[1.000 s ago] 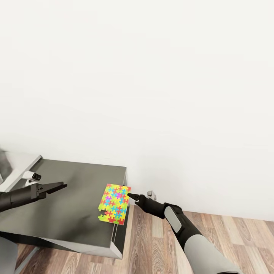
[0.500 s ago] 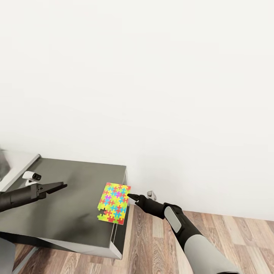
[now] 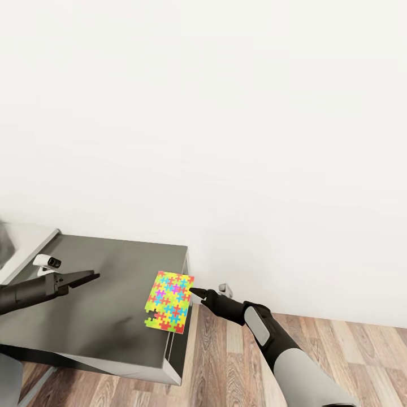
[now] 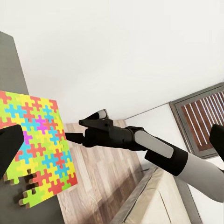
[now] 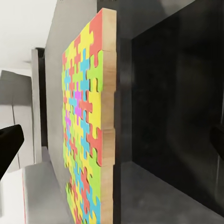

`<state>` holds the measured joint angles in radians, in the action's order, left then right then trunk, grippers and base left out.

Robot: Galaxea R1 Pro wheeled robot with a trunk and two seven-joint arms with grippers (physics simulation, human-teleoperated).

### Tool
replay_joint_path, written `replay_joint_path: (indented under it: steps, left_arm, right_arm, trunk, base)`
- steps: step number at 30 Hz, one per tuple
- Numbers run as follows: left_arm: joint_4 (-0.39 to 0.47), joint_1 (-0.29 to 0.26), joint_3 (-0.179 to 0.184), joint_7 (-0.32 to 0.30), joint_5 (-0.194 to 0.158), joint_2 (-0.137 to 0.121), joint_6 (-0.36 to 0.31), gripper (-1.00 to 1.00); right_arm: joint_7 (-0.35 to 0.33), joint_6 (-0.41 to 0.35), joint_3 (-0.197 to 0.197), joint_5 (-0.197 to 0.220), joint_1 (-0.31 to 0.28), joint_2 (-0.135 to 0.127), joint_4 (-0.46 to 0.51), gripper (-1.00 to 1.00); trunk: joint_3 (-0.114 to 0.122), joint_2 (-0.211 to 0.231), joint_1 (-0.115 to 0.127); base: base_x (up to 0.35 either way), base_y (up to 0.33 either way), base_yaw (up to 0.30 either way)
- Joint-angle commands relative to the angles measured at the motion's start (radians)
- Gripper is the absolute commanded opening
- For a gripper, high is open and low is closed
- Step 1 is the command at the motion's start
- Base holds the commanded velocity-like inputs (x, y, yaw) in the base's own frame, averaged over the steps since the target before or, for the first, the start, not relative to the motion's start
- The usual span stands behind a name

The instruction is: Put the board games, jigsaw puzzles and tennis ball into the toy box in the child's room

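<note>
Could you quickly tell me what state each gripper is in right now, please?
Left gripper: fingers look apart, holding nothing.
Right gripper: at the edge of the thin multicolour jigsaw puzzle square; open or shut cannot be told.

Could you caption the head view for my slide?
Right tool reaching for a jigsaw puzzle overhanging the dark cabinet edge.

Jigsaw puzzle (image 3: 169, 303) on the cabinet's (image 3: 107, 316) right edge, partly overhanging.
</note>
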<state>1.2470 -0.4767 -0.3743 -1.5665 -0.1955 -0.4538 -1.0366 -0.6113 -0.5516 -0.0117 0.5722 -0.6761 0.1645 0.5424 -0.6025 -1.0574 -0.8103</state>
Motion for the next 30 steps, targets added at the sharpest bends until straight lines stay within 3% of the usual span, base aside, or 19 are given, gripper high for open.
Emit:
replay_joint_path:
  steps: [1, 30]
  left_arm:
    - [0.0, 0.0, 0.0, -0.004, 0.001, 0.0, -0.011, 1.0]
    - [0.0, 0.0, 0.0, -0.004, 0.002, 0.0, -0.011, 1.0]
  right_arm:
    - [0.002, -0.007, -0.001, 0.009, 0.0, 0.0, 0.001, 1.0]
    - [0.004, -0.014, 0.01, 0.014, 0.0, 0.0, 0.001, 1.0]
  trunk:
    - [-0.001, -0.001, 0.0]
    - [-0.001, -0.001, 0.0]
  base:
    - [0.0, 0.0, 0.0]
    - [0.0, 0.043, 0.0]
